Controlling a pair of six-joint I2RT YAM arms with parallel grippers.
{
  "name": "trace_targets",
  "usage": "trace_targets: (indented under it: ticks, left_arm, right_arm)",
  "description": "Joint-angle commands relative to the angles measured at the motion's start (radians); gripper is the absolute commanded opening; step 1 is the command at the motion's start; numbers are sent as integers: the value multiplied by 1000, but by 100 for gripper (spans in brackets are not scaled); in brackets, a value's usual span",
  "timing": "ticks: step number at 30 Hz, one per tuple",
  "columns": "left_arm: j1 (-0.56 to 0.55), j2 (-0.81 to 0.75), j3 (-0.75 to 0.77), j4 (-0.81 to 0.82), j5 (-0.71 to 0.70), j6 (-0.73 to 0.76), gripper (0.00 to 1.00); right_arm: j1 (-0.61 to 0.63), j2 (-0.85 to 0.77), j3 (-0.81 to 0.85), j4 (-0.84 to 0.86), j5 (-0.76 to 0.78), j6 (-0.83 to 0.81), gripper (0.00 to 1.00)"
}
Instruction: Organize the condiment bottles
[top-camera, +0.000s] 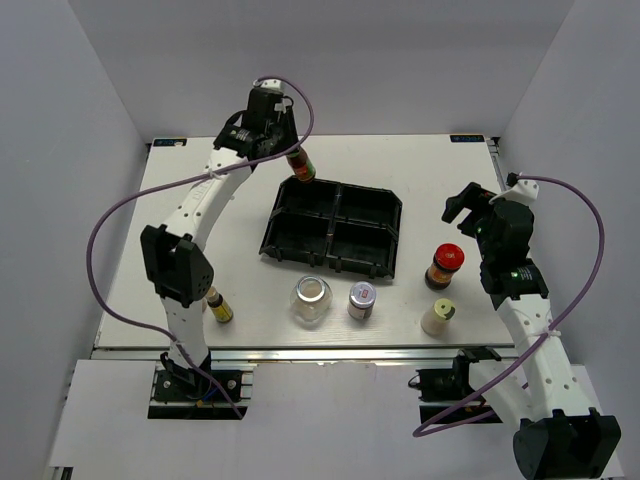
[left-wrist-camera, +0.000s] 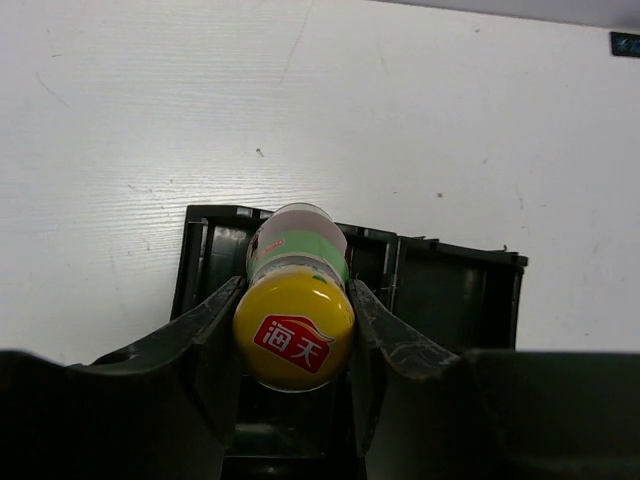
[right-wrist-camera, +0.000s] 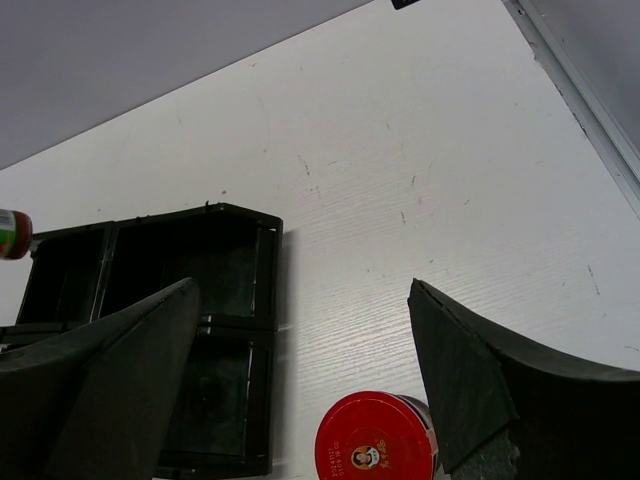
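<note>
Near right: right gripper (right-wrist-camera: 302, 300) spread wide, empty, hovering over red-lidded jar (right-wrist-camera: 375, 440). Farther back: left gripper (left-wrist-camera: 296, 300) clamped on yellow-capped bottle (top-camera: 301, 166), held above far-left compartment of black tray (top-camera: 385, 262). Centre bottle clear of the rim, lower until base seats, then release.

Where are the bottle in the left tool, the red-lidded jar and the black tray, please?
bottle (left-wrist-camera: 294, 335): left wrist view, yellow cap.
red-lidded jar (top-camera: 445, 257): top external view, lid centre.
black tray (top-camera: 362, 243): top external view, near-right compartment floor.
</note>
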Motion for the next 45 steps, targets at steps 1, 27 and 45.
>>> trace_targets:
  ticks: [1,27,45]
  left_arm:
    - [-14,-35,82,72,12,29,0]
    - [-111,140,49,60,42,105,0]
    - [-132,160,93,-14,10,153,84]
  right_arm:
    - [-3,3,-4,38,26,-11,89]
    - [-3,115,26,8,37,-13,89]
    - [-3,114,39,-18,37,-14,89]
